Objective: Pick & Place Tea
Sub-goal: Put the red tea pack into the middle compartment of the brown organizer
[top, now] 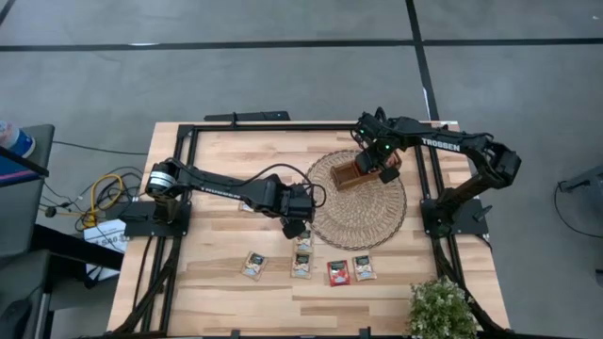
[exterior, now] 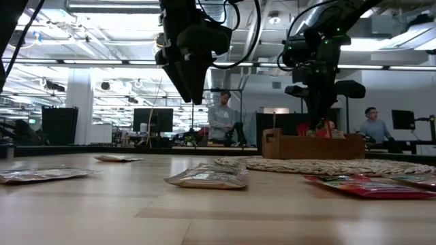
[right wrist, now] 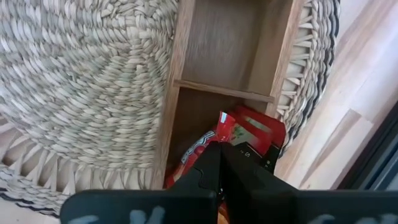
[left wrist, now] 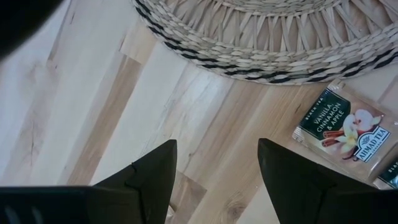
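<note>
Red sachets [right wrist: 249,134] sit in the tray [right wrist: 180,81] beneath the clenched right gripper [right wrist: 221,163], which holds a sachet. Left gripper [left wrist: 214,165] hovers spread, holding nothing, beside the mat [left wrist: 261,37].

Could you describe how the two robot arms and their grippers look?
Both arms are black, slim and jointed. The right arm carries white TROSSEN lettering and a small green light near its wrist. A black cable loops over the left arm. The left gripper has two dark, flat, pointed fingers; the right gripper has the same dark fingers.
</note>
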Available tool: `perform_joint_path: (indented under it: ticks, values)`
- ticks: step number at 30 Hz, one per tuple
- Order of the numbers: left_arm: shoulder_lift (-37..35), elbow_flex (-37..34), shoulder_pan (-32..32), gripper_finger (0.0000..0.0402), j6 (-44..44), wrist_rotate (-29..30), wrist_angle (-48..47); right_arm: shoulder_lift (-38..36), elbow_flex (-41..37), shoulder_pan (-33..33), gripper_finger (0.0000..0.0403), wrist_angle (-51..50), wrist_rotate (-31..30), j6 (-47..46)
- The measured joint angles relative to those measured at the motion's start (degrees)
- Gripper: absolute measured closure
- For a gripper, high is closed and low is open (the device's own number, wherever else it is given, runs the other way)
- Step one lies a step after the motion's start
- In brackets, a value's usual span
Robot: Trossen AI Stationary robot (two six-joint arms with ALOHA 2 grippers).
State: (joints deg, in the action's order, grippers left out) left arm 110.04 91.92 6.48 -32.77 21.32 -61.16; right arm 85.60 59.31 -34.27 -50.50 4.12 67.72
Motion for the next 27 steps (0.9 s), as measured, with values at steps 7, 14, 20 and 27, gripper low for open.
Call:
perform_joint_path:
  ticks: [7, 14, 20, 27]
  values:
    - [0.0, 0.0, 0.0, 0.0184, 0.1, 0.0, 0.0, 0.0, 0.0, -0.4, 0.0403, 0.0, -0.1, -0.7]
    - [0.0, 0.0, 0.0, 0.0184, 0.1, 0.0, 0.0, 0.0, 0.0, -0.2, 0.0392, 0.0, -1.3, -1.9]
    - [0.0, 0.0, 0.0, 0.0184, 0.4, 0.0, 0.0, 0.0, 0.0, -0.2, 0.0336, 0.3, -1.8, -6.3]
    - [0.0, 0.0, 0.0, 0.0184, 0.4, 0.0, 0.0, -0.1, 0.0, 1.0, 0.0289, 0.3, -7.8, -6.7]
